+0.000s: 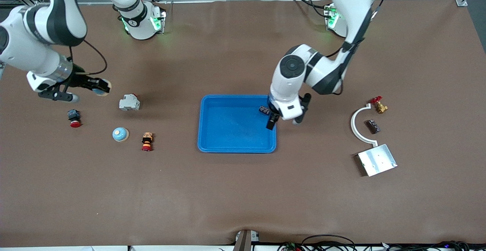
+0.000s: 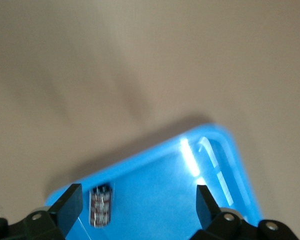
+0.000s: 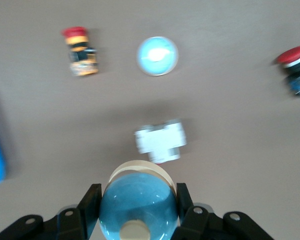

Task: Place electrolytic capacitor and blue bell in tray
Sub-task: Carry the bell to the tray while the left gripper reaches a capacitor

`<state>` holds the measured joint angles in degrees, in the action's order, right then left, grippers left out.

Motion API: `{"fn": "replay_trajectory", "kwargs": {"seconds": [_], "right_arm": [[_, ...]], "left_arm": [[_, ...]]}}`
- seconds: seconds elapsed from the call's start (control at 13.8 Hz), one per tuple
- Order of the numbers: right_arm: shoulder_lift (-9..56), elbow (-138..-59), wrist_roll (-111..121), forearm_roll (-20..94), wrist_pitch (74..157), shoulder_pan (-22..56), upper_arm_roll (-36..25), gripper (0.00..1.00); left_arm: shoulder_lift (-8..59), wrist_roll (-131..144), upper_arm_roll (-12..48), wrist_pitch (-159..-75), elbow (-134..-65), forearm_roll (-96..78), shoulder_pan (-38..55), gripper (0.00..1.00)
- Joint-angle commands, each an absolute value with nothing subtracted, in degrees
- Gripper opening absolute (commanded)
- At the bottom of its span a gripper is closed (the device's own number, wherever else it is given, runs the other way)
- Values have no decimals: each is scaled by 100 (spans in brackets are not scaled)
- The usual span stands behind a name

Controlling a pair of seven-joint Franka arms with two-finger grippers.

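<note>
The left gripper (image 1: 283, 121) is hanging over the blue tray (image 1: 235, 144) at centre frame, its fingers (image 2: 70, 205) standing wide apart. The electrolytic capacitor (image 2: 100, 205) is lying in the tray, just inside one finger, touching neither; the front view shows it half hidden by the gripper. At upper left of the front view, the right gripper (image 1: 99, 87) is clamping a blue bell (image 3: 138, 202) above the table, its knob cut off in the right wrist view. A second, paler bell (image 1: 120, 134) is resting on the table lower down.
</note>
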<state>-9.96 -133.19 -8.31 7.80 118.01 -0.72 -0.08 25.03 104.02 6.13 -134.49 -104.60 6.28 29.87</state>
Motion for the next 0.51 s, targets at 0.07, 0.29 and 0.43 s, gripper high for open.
{"fn": "replay_trajectory", "kwargs": {"seconds": [0.07,0.29,0.43], "right_arm": [[-1046,-13386,-2947,914,12206,1210,0,0],[-836,-13386,-4267,914,12742,1984,0,0],[-573,-13351,-4927,879,13006,2424,0,0]], "left_arm": [[1934,9127,685,-12736,-10626,782,2226,100],[1820,8099,677,-12639,-10915,782,1620,100],[1854,7298,668,-12647,-11091,791,1171,100]]}}
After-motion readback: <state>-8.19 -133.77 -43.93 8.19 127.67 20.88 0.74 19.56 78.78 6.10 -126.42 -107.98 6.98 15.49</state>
